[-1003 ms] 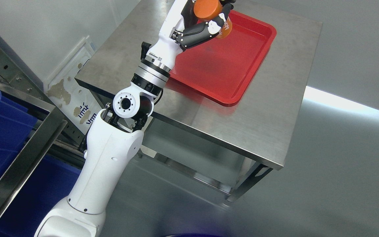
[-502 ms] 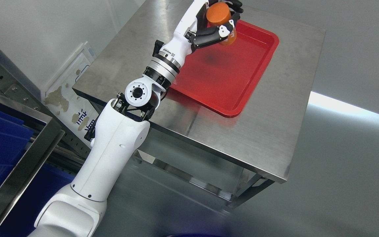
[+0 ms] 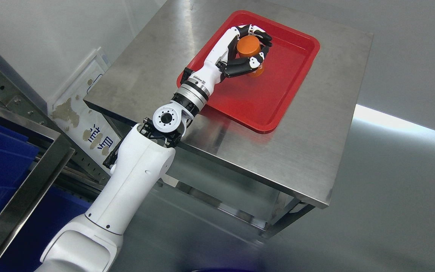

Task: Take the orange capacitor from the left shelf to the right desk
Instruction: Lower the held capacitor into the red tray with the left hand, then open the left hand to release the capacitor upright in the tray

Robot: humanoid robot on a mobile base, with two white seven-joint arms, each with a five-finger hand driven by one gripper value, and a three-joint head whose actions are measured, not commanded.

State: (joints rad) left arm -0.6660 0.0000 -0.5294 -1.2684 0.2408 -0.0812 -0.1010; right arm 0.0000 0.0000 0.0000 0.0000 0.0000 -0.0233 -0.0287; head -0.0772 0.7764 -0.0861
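On steel desk (image 3: 300,143), red tray (image 3: 278,94) w/ left hand (image 3: 246,53) gripping orange capacitor (image 3: 250,51).

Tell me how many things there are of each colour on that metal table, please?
Orange: 1, the capacitor, gripped by the left robot hand
Red: 1, the tray
Total: 2

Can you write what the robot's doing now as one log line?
left hand | shut on orange capacitor | over red tray | right: unseen
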